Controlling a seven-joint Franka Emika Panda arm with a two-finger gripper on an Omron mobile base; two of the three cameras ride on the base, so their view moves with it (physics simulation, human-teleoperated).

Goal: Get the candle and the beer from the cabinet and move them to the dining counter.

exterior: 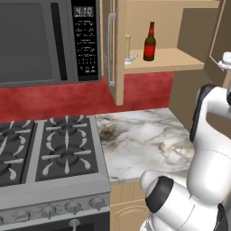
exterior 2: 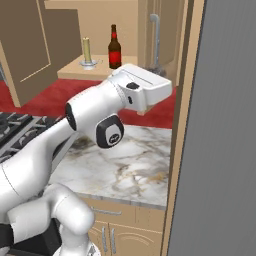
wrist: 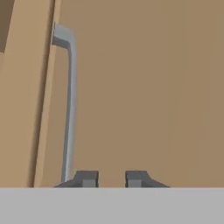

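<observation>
End effector point(wrist: 111, 178) sits open and empty before the door; we see its handle point(wrist: 69, 105) cut off below. Beer point(exterior: 150, 43) label unreadable; microwave clock point(exterior: 83, 11) legible.

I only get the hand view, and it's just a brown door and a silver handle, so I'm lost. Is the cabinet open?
Observer: Yes, the cabinet is open, and the beer stands on its shelf.
Operator: Is the candle in there too?
Observer: Yes, the candle stands upright just left of the beer, not touching it.
Operator: What's under the cabinet?
Observer: A marble counter, right beside a gas stove.
</observation>
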